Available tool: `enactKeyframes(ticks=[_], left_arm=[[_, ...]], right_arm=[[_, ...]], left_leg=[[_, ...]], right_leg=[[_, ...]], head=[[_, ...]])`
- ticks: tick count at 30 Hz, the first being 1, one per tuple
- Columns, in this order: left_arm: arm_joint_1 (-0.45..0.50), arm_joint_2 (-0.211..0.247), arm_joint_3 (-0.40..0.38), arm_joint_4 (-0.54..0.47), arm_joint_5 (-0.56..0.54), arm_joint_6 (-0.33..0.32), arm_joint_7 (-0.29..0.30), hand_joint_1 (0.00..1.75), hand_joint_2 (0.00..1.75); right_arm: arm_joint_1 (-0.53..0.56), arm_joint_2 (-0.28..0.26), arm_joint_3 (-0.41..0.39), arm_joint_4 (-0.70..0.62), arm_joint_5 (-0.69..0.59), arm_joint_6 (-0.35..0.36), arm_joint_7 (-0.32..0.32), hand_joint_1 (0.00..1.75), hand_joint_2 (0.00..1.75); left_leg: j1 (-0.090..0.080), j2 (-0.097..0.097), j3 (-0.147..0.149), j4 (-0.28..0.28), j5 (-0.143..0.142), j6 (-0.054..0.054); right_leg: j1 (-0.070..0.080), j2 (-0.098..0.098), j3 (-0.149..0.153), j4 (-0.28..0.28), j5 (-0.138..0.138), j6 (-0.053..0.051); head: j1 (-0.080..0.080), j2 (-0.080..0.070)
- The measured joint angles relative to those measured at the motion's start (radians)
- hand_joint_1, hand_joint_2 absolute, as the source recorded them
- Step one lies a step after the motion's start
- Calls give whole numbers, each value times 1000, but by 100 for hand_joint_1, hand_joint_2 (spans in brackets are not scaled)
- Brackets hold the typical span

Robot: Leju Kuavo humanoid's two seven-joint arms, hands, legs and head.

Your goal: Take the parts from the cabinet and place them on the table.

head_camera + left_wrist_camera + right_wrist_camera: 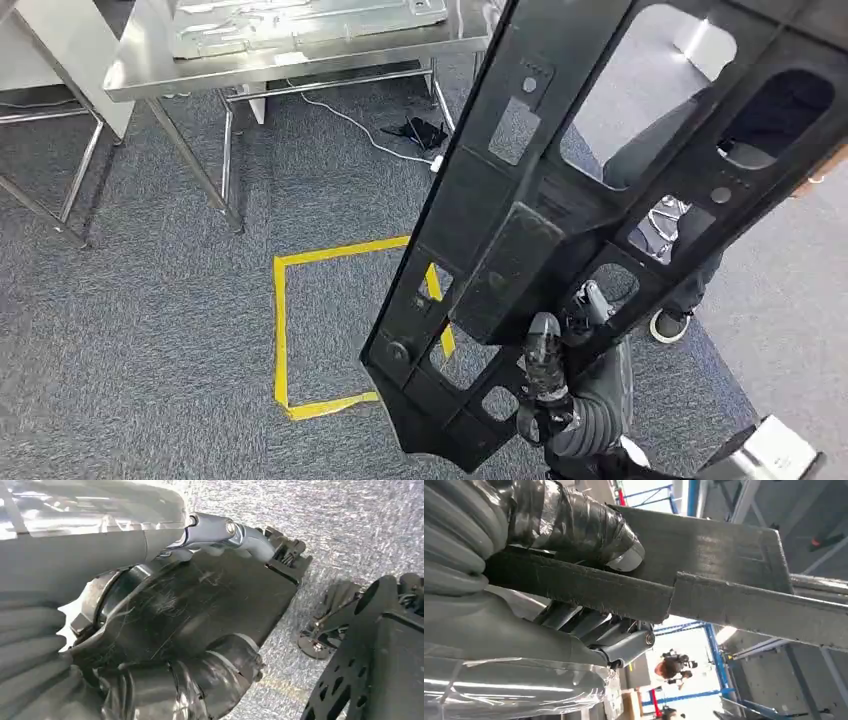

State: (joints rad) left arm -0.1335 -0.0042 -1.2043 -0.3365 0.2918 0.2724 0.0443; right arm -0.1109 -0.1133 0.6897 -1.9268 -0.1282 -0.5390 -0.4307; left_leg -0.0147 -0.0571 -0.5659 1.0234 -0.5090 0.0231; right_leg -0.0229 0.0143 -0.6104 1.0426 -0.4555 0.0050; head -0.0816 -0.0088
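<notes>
Head view: a long black part (560,230) with cut-out windows runs slantwise from the lower middle to the upper right corner, above the grey carpet (150,330). The right hand (548,375) grips its lower end, fingers wrapped round a rib. A yellow tape square (300,330) lies on the carpet just left of the part's lower end. Beyond the square stands a steel counter (140,70) carrying a flat metal panel (300,20). A person's shoe (668,325) shows right of the part.

Left wrist view: the left hand (200,605) hangs over carpet, fingers curled in, holding nothing.

Right wrist view: the fingers (589,525) clamp the part's edge. No readable writing anywhere.
</notes>
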Motion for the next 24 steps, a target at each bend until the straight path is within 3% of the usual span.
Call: enactKeyframes(ticks=[1, 2, 4, 5, 6, 7, 8, 10, 12, 14, 15, 16, 17, 18, 20, 21, 22, 23, 24], left_arm=[[1, 0, 0, 0, 0, -1, 1, 0, 175], [0, 0, 0, 0, 0, -2, 1, 0, 175], [-5, 0, 0, 0, -2, -2, 1, 0, 175], [-8, 0, 0, 0, -2, -2, 1, 0, 175], [-11, 0, 1, 0, -3, -2, 0, 0, 175], [-12, -1, 1, 0, -3, -2, 0, 0, 175], [-10, -1, 1, 0, -2, -2, 0, 0, 175], [-6, -1, 1, 0, -2, -2, 0, 0, 175], [-6, -2, 1, 0, 0, -3, 1, 0, 175], [-3, -2, 1, 0, 0, -4, 0, 0, 175], [-4, -2, 1, 0, 0, -4, 0, 0, 175], [-2, -2, 1, 0, 0, -4, 0, 0, 175], [-1, -2, 1, 0, 0, -4, 1, 0, 175], [-1, -2, 1, 0, 0, -4, 1, 0, 175], [-1, -3, 1, 0, 0, -4, 2, 0, 175], [2, -3, 1, 0, 0, -4, 3, 0, 175], [4, -3, 1, 0, 0, -4, 3, 0, 175], [5, -3, 1, 0, 0, -4, 3, 0, 175], [6, -3, 1, 0, 0, -4, 3, 0, 175]], right_arm=[[0, 1, 0, 0, -10, 3, -4, 175, 175], [0, 3, 0, 0, -19, 4, -11, 175, 175], [-1, 5, -4, 0, -26, 9, -14, 175, 175], [-1, 5, -5, 1, -30, 11, -14, 175, 175], [0, 5, -5, 2, -34, 11, -14, 175, 175], [0, 5, -5, 2, -37, 13, -14, 175, 175], [0, 5, -5, 2, -40, 16, -16, 175, 175], [0, 6, -6, 2, -47, 19, -21, 175, 175], [-1, 7, -8, 2, -53, 24, -29, 175, 175], [0, 8, -12, 3, -58, 29, -30, 175, 175], [-1, 8, -14, 3, -61, 30, -31, 175, 175], [-2, 8, -16, 3, -64, 32, -31, 175, 175], [-2, 8, -16, 3, -65, 34, -31, 175, 175], [-2, 8, -17, 3, -65, 36, -31, 175, 175], [0, 8, -18, 4, -67, 37, -31, 175, 175], [1, 8, -19, 6, -67, 37, -31, 175, 175], [2, 8, -20, 8, -67, 37, -31, 175, 175], [2, 8, -20, 9, -67, 37, -31, 175, 175], [2, 8, -20, 10, -67, 37, -31, 175, 175]], left_leg=[[2, 16, 4, 18, -7, -5], [2, 32, -19, 64, -28, -11], [9, 42, -109, 221, -89, -20], [11, 43, -148, 284, -105, -22], [13, 44, -171, 312, -96, -24], [14, 44, -165, 287, -62, -23], [15, 46, -142, 226, -15, -21], [15, 57, -75, 55, 86, -13], [2, 60, -51, 10, 49, -2], [4, 53, -48, -3, 46, 10], [3, 49, -32, -6, 45, 14], [6, 47, -14, -16, 42, 20], [6, 48, 2, -19, 36, 28], [6, 48, 12, -19, 28, 35], [4, 47, 32, -19, 8, 40], [4, 45, 45, -19, -3, 40], [4, 42, 62, -19, -16, 39], [4, 37, 80, -19, -30, 37], [5, 36, 101, -19, -45, 35]], right_leg=[[0, -3, 11, -5, -2, -5], [0, -8, 19, -6, -7, -12], [2, -18, 29, -6, -17, -17], [3, -22, 34, -6, -23, -17], [4, -24, 43, -6, -30, -17], [4, -25, 53, -6, -37, -16], [3, -25, 64, -6, -45, -15], [2, -25, 87, -7, -62, -8], [7, -25, 80, -12, -73, 8], [7, -28, 99, -18, -62, 20], [5, -29, 105, -17, -62, 24], [1, -27, 91, 6, -64, 24], [2, -24, 70, 56, -59, 25], [5, -21, 23, 128, -67, 25], [6, -18, -85, 255, -119, 29], [7, -17, -125, 283, -152, 30], [7, -17, -145, 273, -164, 30], [6, -17, -146, 232, -154, 30], [6, -17, -134, 165, -112, 27]], head=[[1, 0], [-8, 0], [-8, 0], [-7, 0], [-8, 0], [-7, 0], [-8, 0], [-8, 0], [-8, 0], [-3, 0], [-3, 0], [-3, 0], [-2, 0], [1, 0], [3, 0], [2, 0], [2, 0], [3, 0], [3, 0]])
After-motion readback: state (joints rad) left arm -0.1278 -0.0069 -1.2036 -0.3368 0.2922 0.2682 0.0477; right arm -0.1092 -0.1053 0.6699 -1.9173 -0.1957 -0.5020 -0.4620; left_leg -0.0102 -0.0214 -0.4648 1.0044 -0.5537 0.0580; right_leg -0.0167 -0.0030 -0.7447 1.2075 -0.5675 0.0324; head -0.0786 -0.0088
